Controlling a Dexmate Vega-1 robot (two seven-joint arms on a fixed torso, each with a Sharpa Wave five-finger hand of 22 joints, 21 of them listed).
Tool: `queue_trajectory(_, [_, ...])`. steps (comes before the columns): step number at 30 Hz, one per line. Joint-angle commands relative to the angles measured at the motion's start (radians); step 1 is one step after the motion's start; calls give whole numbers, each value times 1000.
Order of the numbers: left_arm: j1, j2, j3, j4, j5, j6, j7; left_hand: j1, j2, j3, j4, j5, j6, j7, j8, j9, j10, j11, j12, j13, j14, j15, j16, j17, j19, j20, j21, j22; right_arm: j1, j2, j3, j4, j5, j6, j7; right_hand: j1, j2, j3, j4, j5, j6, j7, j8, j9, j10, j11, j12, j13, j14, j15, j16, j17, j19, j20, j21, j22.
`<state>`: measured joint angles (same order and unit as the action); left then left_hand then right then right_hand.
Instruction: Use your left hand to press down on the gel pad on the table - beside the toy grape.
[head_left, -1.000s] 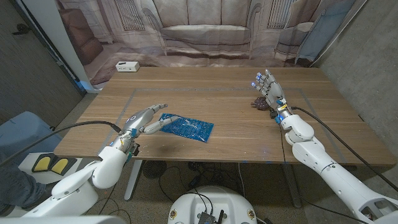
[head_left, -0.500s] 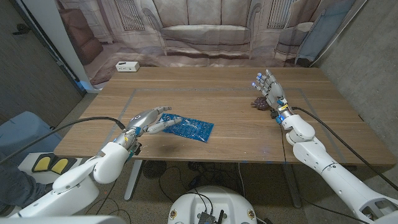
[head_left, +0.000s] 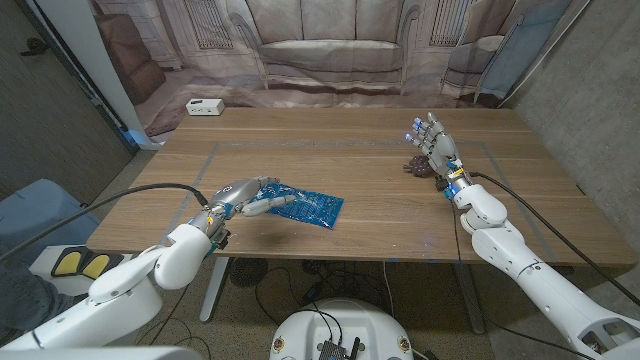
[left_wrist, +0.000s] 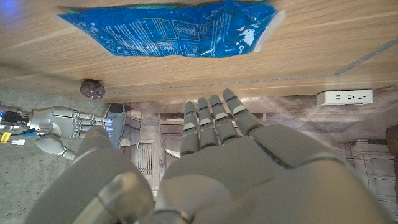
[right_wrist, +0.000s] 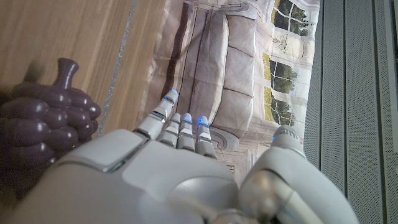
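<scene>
The blue gel pad lies flat near the table's front, left of the middle. My left hand reaches over its left end with fingers stretched out and nothing held; I cannot tell whether they touch it. In the left wrist view the left hand points towards the gel pad. The dark purple toy grape sits far to the right, close beside my right hand, which is held level with fingers spread and empty. The right wrist view shows the grape next to that hand.
A white power strip lies at the table's far left back corner. Thin tape lines mark the wooden tabletop. A printed sofa backdrop hangs behind the table. Bare wood separates the pad from the grape.
My left hand has slid to the right, so its fingers now reach further over the gel pad's left end. The right hand, the grape and the pad have not moved.
</scene>
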<state>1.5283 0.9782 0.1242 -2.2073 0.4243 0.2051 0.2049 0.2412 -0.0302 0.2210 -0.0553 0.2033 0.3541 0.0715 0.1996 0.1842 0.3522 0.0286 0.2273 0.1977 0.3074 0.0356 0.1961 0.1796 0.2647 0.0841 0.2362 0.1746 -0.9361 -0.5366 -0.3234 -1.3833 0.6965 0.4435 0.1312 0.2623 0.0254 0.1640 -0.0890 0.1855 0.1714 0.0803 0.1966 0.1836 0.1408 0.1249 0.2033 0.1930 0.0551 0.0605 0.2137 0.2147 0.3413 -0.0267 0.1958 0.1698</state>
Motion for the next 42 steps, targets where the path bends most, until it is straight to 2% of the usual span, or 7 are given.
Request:
queue_trajectory(1, [-38,38,48,3,-11,29,-26,-1,6,1,-3,-2,13,-3,5,1,11,-2,7,3,10,1,1,1,10,-3,-3,3,-10,0,4,-2,2,4,-5,2,11,0,-6,5,0,4,-1,4,2,-4,2,3,-5,2,0,3,-4,0,-1,2])
queue_trajectory(6, [-54,52,67,6,-14,23,-24,-2,7,0,-2,-3,22,-4,8,1,15,-2,7,3,14,1,2,1,11,-3,-5,3,-19,-6,7,-11,-6,8,-14,5,12,1,-7,5,0,3,-1,4,2,-4,1,3,-4,2,0,2,-5,1,-1,2])
queue_trajectory(20, [-119,110,123,-2,-38,63,-94,-7,10,-1,0,-4,26,-3,6,1,18,-3,6,4,17,2,1,1,17,-8,-7,4,-27,-13,8,-26,-6,-9,-27,12,15,4,-12,5,1,0,0,4,2,-5,1,3,-6,2,-2,1,-8,4,-2,2])
queue_trajectory(24, [-137,121,156,-12,9,105,-89,-8,11,-2,0,-4,29,-2,6,1,18,1,6,4,17,2,1,2,18,-9,-8,4,-26,-13,7,-25,-7,-10,-26,12,15,3,-12,4,2,0,0,4,3,-4,1,3,-6,2,-2,1,-9,4,-3,2])
queue_trajectory(40, [-201,135,232,-10,9,151,-120,-11,18,-2,2,-4,38,-7,6,1,22,-3,4,4,26,2,2,2,33,-7,-8,4,-34,-16,10,-41,-12,-18,-45,11,16,2,-13,3,3,0,0,5,5,-2,2,4,-7,3,-2,2,-11,7,-3,2])
queue_trajectory(42, [-213,135,248,-12,19,164,-128,-12,21,-2,3,-3,43,-19,7,1,23,-8,4,4,25,1,0,2,34,-4,-9,4,-34,-14,10,-39,-10,-16,-45,11,16,2,-13,3,3,-1,0,5,5,-1,2,4,-7,3,-2,2,-12,7,-3,2])
